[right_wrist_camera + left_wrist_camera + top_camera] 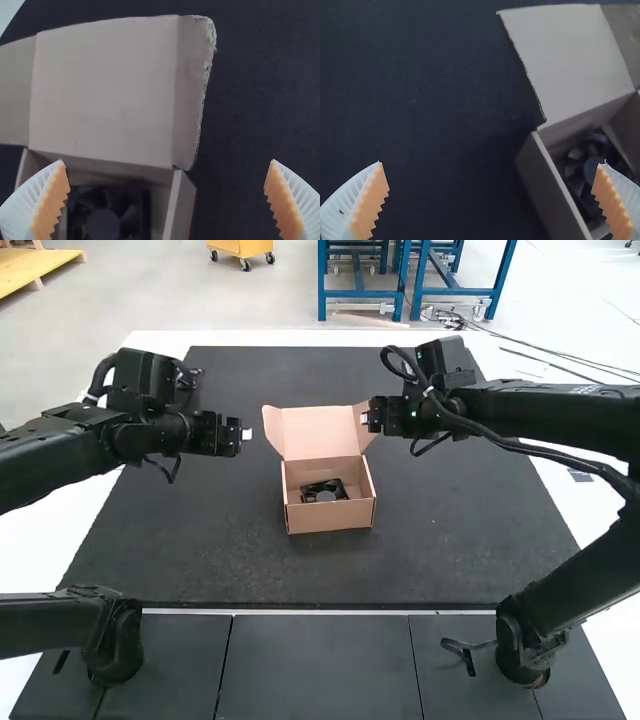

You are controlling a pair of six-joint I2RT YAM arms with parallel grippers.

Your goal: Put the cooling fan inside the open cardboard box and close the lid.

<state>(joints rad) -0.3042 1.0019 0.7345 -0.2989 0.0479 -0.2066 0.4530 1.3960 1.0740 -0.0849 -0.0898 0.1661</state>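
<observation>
A small brown cardboard box [329, 506] sits in the middle of the black mat, its lid [312, 431] standing upright at the back. The black cooling fan [324, 491] lies inside the box; it also shows as the fan [584, 172] and the fan [107, 216] in the wrist views. My left gripper [242, 436] hovers open just left of the lid's left edge. My right gripper [366, 419] hovers open at the lid's right edge. Neither gripper holds anything. The lid [115, 97] faces the right wrist camera, and the lid [570, 55] stands off to one side in the left wrist view.
The black mat [200, 530] covers most of the table, with bare room around the box on all sides. White table edge [585, 515] runs along the right. The arm bases [110, 640] stand at the near edge.
</observation>
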